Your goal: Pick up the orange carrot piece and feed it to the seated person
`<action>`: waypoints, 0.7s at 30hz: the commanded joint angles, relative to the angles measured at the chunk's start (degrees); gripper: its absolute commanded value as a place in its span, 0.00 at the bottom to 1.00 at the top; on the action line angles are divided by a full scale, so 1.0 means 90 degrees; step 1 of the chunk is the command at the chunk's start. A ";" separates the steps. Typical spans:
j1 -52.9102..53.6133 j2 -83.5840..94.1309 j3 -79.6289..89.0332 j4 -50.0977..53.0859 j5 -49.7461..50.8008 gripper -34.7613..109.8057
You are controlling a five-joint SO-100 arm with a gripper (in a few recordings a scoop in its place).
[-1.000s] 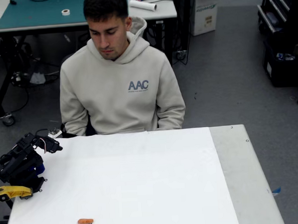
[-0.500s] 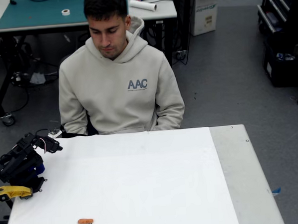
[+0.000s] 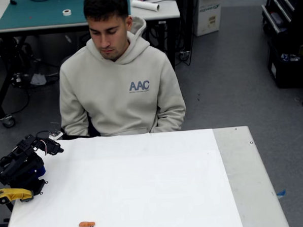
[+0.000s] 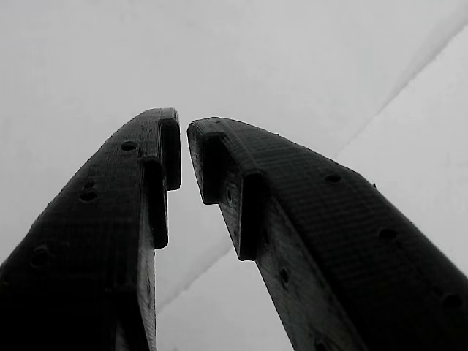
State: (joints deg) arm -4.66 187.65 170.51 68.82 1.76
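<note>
At the table's [image 3: 144, 175] far edge in the fixed view, the seated person [image 3: 120, 79] in a beige hoodie looks down at the white top. Near the front edge, left of centre, the orange carrot piece [image 3: 86, 224] lies alone on the bare surface, well apart from the black arm [image 3: 22, 163] folded at the left rim. A yellow clamp [image 3: 12, 194] sits just below the arm, and the pincer [image 3: 50, 145] points to the right.

Up close in the wrist view, the pincer [image 4: 183, 150] stands nearly closed, its two dark fingers [image 4: 292, 219] parted by a thin gap and gripping nothing, white table beneath.
</note>
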 commanded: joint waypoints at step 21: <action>-0.0020 -0.0645 -0.1240 0.0059 0.0127 0.22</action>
State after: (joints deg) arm -4.66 185.27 167.61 68.82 1.76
